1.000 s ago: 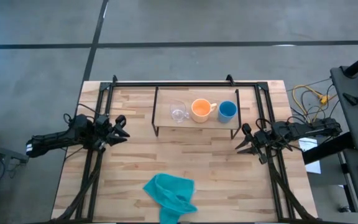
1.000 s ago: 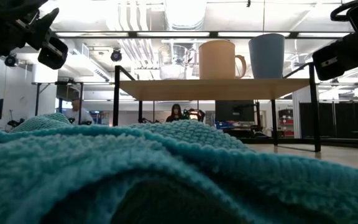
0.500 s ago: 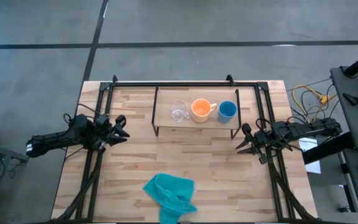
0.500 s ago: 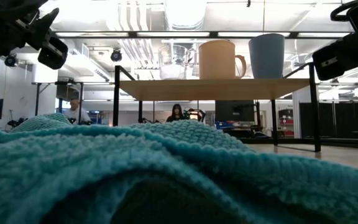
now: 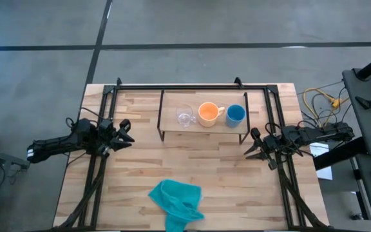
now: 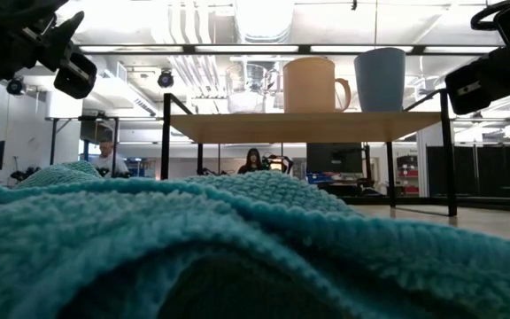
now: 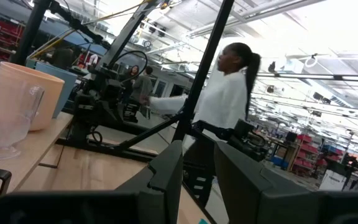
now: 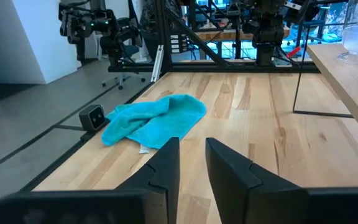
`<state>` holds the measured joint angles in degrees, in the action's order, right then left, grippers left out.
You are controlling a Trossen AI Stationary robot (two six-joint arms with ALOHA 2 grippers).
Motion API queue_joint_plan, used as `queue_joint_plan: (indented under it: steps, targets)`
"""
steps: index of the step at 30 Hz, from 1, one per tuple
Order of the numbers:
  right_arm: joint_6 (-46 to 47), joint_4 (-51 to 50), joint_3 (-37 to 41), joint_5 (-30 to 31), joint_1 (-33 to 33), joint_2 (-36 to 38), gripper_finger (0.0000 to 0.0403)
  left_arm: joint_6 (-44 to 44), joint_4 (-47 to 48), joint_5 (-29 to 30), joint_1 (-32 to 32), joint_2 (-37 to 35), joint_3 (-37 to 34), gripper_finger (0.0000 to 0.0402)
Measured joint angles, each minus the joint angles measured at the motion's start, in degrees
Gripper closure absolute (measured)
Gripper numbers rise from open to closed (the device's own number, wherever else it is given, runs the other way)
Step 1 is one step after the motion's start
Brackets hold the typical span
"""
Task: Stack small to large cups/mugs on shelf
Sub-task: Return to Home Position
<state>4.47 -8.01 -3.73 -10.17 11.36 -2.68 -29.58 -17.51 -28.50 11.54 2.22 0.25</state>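
From above, the glass cup (image 5: pixel 184 116), orange mug (image 5: pixel 207 113) and blue cup (image 5: pixel 236 114) are seen in a row from 9 toward 3 o'clock on the shelf (image 5: pixel 170 121) at the tabletop's (image 5: pixel 140 167) 12 o'clock, with the left hand (image 5: pixel 125 131) at 9 o'clock and the right hand (image 5: pixel 252 143) at 3 o'clock. In the low view all three are shown upright on it. In both wrist views the fingers (image 7: pixel 166 177) are seen released, slightly apart.

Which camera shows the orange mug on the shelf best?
The low view: the orange mug stands in full side profile on the shelf, handle showing. The high view gives only its rim and handle from above; the left wrist view catches part of its side behind the clear glass cup; the right wrist view misses it.
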Motion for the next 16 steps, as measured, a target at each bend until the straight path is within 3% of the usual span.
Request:
queue_joint_plan:
  steps: [16]
  targets:
    - [0.00,-0.02,0.00,-0.02,0.02,0.00,0.0324,0.00,-0.01,-0.01,0.01,0.00,0.00,0.0320]
